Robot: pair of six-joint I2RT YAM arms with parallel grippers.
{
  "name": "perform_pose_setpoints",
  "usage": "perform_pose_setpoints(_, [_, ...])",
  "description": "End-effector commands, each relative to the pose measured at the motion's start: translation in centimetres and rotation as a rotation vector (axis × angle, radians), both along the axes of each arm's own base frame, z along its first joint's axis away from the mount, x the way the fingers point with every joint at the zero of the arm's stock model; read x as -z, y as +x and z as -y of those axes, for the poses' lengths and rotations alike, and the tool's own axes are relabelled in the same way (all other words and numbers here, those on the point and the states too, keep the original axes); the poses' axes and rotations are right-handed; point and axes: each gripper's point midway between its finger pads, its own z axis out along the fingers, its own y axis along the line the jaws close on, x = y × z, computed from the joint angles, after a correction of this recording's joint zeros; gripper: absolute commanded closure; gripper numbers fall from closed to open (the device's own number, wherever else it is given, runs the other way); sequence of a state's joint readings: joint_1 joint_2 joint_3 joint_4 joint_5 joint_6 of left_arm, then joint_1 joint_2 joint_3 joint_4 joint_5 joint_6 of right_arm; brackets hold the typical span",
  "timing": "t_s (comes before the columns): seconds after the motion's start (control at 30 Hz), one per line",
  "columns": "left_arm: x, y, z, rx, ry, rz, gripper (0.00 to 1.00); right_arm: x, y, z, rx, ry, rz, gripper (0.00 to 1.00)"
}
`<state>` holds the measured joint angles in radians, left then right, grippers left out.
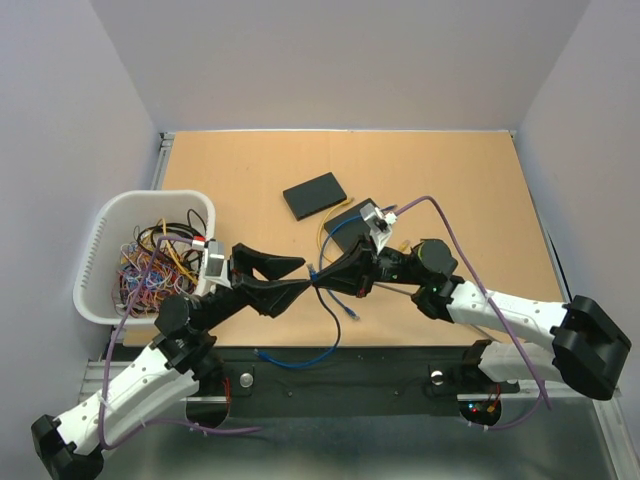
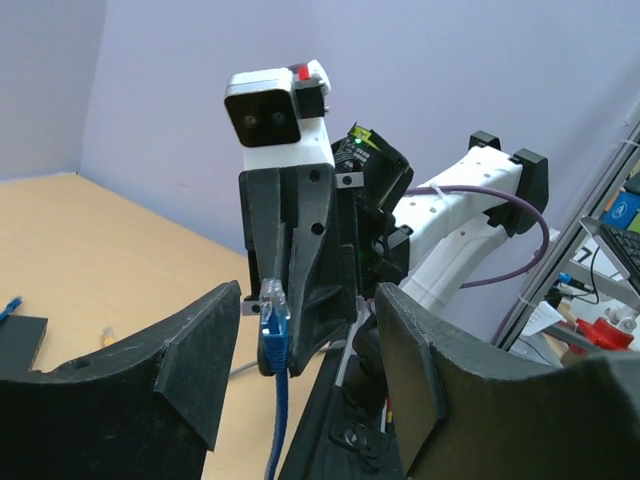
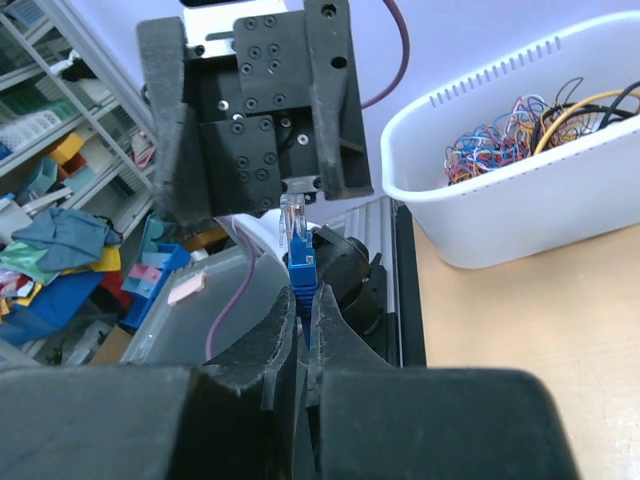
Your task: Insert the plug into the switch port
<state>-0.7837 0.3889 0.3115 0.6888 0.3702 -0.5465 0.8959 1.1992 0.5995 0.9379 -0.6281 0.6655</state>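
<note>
Right gripper (image 3: 303, 318) pinched tight on blue cable (image 3: 301, 272); clear plug (image 3: 296, 222) juts toward left gripper (image 1: 302, 276), jaws spread wide, empty; flat black box (image 1: 314, 195), likely the switch, lies on table (image 1: 450, 180) beyond both.

No legible text, label, brand, number or sign on anything in view.

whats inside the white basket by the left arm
A loose tangle of coloured wires fills the white basket, with black and yellow loops on top. Its floor and anything beneath the tangle are covered.
</note>
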Motion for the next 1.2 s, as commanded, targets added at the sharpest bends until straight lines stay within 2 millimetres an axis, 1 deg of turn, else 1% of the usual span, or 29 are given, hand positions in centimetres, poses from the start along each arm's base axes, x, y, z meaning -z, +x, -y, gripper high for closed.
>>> perform_pose_setpoints(0.0, [-0.1, 0.2, 0.2, -0.002, 0.002, 0.021, 0.34, -3.2, -0.5, 0.1, -0.027, 0.095, 0.063, 1.0])
perform_pose_setpoints(0.13, [0.3, 0.3, 0.6, 0.006, 0.01, 0.015, 0.37, -3.1, -0.4, -0.2, -0.035, 0.095, 0.064, 1.0])
perform_pose_setpoints(0.23, [0.3, 0.4, 0.7, 0.008, 0.007, 0.016, 0.42, -3.1, -0.5, -0.2, -0.042, 0.097, 0.063, 0.99])
perform_pose_setpoints(0.3, [0.1, 0.4, 0.7, 0.009, 0.007, 0.018, 0.51, -2.9, -0.4, -0.3, -0.041, 0.097, 0.058, 1.0])
perform_pose_setpoints(0.33, [0.1, 0.4, 0.8, 0.011, 0.01, 0.018, 0.57, -3.0, -0.3, -0.3, -0.039, 0.099, 0.061, 1.0])
perform_pose_setpoints(0.4, [0.0, 0.4, 0.9, 0.017, 0.013, 0.018, 0.61, -3.0, -0.4, -0.2, -0.041, 0.1, 0.06, 1.0])
perform_pose_setpoints(0.43, [0.2, 0.5, 1.1, 0.02, 0.02, 0.012, 0.65, -3.0, -0.4, -0.2, -0.04, 0.102, 0.06, 0.99])
perform_pose_setpoints(0.47, [0.2, 0.4, 1.1, 0.023, 0.02, 0.013, 0.72, -3.1, -0.5, -0.2, -0.039, 0.106, 0.061, 1.0])
perform_pose_setpoints(0.53, [0.5, 0.3, 1.2, 0.034, 0.028, 0.006, 0.79, -3.1, -0.4, -0.1, -0.032, 0.107, 0.06, 1.0])
perform_pose_setpoints(0.63, [1.0, 0.3, 1.3, 0.039, 0.034, 0.0, 0.96, -3.2, -0.4, 0.1, -0.022, 0.113, 0.058, 1.0])
perform_pose_setpoints(0.67, [1.2, 0.4, 1.3, 0.035, 0.036, -0.007, 1.0, -3.3, -0.3, 0.2, -0.016, 0.115, 0.057, 1.0])
perform_pose_setpoints(0.7, [1.4, 0.5, 1.2, 0.028, 0.041, -0.02, 1.0, -3.3, 0.0, 0.2, 0.003, 0.12, 0.043, 1.0])
perform_pose_setpoints(0.73, [1.6, 0.7, 1.2, 0.021, 0.045, -0.029, 1.0, -3.4, 0.1, 0.3, 0.013, 0.121, 0.04, 0.97])
perform_pose_setpoints(0.77, [1.4, 0.8, 1.2, 0.012, 0.043, -0.036, 1.0, -3.2, 0.4, 0.3, 0.028, 0.115, 0.034, 0.75])
perform_pose_setpoints(0.8, [1.9, 1.5, 1.1, -0.019, 0.058, -0.072, 1.0, -3.2, 0.8, 0.3, 0.059, 0.112, 0.035, 0.59])
perform_pose_setpoints(0.83, [2.0, 1.9, 1.0, -0.038, 0.065, -0.095, 1.0, -3.9, 0.9, 0.7, 0.079, 0.118, 0.046, 0.46])
perform_pose_setpoints(0.87, [1.2, 2.3, 0.8, -0.061, 0.06, -0.108, 1.0, -3.0, 1.4, 0.6, 0.107, 0.069, 0.02, 0.31])
perform_pose_setpoints(0.9, [2.3, 2.9, 0.8, -0.086, 0.099, -0.164, 1.0, -2.8, 1.9, 0.7, 0.14, 0.048, 0.016, 0.2])
perform_pose_setpoints(0.93, [2.2, 4.0, 0.2, -0.147, 0.094, -0.201, 1.0, -3.6, 2.6, 1.5, 0.209, 0.055, 0.043, 0.2])
perform_pose_setpoints(0.97, [2.6, 4.5, 0.0, -0.176, 0.115, -0.25, 1.0, -2.2, 3.2, 1.8, 0.252, -0.002, 0.018, 0.19])
perform_pose_setpoints(1.0, [2.6, 5.4, -0.6, -0.234, 0.113, -0.278, 1.0, -2.2, 3.7, 2.3, 0.293, -0.013, 0.017, 0.19])
perform_pose_setpoints(1.03, [2.8, 5.8, -0.8, -0.259, 0.119, -0.3, 1.0, -2.1, 4.6, 2.9, 0.365, -0.023, 0.03, 0.19])
perform_pose_setpoints(1.07, [2.7, 6.1, -0.9, -0.276, 0.121, -0.308, 1.0, -1.6, 4.8, 3.5, 0.395, -0.053, 0.024, 0.19])
perform_pose_setpoints(1.1, [3.2, 6.6, -1.2, -0.303, 0.128, -0.33, 1.0, -1.9, 5.8, 3.9, 0.459, -0.068, 0.036, 0.19])
perform_pose_setpoints(1.13, [3.3, 6.8, -1.2, -0.317, 0.128, -0.344, 1.0, -1.6, 6.4, 4.2, 0.49, -0.096, 0.032, 0.21])
perform_pose_setpoints(1.17, [3.4, 7.0, -1.3, -0.326, 0.127, -0.359, 1.0, 0.0, 7.0, 4.3, 0.52, -0.173, 0.007, 0.27])
